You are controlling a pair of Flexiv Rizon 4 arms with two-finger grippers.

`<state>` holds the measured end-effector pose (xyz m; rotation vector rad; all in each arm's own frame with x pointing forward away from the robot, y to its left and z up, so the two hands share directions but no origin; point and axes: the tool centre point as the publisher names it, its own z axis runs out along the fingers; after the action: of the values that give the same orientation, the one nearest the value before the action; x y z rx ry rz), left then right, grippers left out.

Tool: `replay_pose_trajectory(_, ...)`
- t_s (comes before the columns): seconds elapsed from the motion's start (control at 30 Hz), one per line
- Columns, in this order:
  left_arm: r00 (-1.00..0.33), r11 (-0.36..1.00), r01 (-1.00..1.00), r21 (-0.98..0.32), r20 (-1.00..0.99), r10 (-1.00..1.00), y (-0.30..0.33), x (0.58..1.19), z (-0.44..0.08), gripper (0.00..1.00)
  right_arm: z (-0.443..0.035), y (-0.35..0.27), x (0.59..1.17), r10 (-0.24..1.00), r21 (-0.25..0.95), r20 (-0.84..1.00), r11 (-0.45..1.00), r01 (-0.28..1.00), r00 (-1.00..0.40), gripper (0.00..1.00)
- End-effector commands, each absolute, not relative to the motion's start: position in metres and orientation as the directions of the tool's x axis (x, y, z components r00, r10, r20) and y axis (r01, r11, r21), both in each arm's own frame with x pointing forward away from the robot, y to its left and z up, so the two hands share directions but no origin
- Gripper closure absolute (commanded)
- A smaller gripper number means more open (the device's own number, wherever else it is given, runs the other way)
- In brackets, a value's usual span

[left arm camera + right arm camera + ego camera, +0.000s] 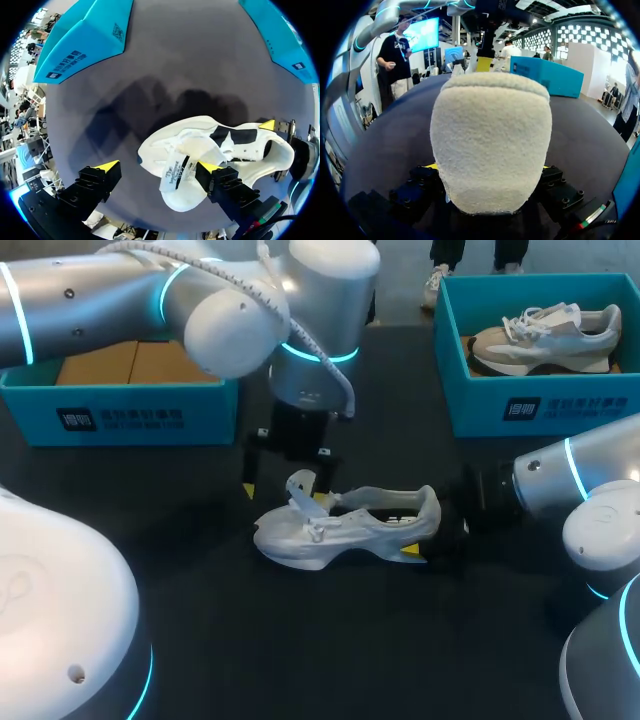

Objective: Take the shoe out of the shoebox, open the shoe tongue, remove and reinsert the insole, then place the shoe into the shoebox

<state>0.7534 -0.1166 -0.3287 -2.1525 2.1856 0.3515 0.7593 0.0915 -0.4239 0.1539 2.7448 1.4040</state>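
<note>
Shoe (pixel 345 530) on table (pixel 300 640); left shoebox (pixel 130 410), right shoebox (pixel 540 400) behind.

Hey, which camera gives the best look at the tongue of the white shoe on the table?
The left wrist view: the tongue shows in full, label visible, by a finger of the left gripper. The head view shows it small, raised under that arm. The right wrist view shows only the shoe heel in the right gripper.

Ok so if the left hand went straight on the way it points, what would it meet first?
Probably the white fabric sneaker: the left hand points down, open, with the loose tongue just ahead, near one finger. The other finger would reach the black table. Depth is unclear.
</note>
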Motion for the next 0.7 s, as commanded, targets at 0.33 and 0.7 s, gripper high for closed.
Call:
replay_pose_trajectory(0.33, -0.269, 0.267, -0.963, 0.032, -0.124, -0.955, -0.121, 0.756, -0.307, 0.00, -0.425, 0.095, 0.760, 0.116, 0.807, -0.004, 0.587, 0.065, -0.993, 1.00)
replay_pose_trajectory(0.7, -0.656, 0.655, -0.753, -0.068, -0.002, -0.754, -0.134, 0.770, -0.284, 0.00, -0.425, 0.095, 0.760, 0.116, 0.807, -0.004, 0.587, 0.065, -0.993, 1.00)
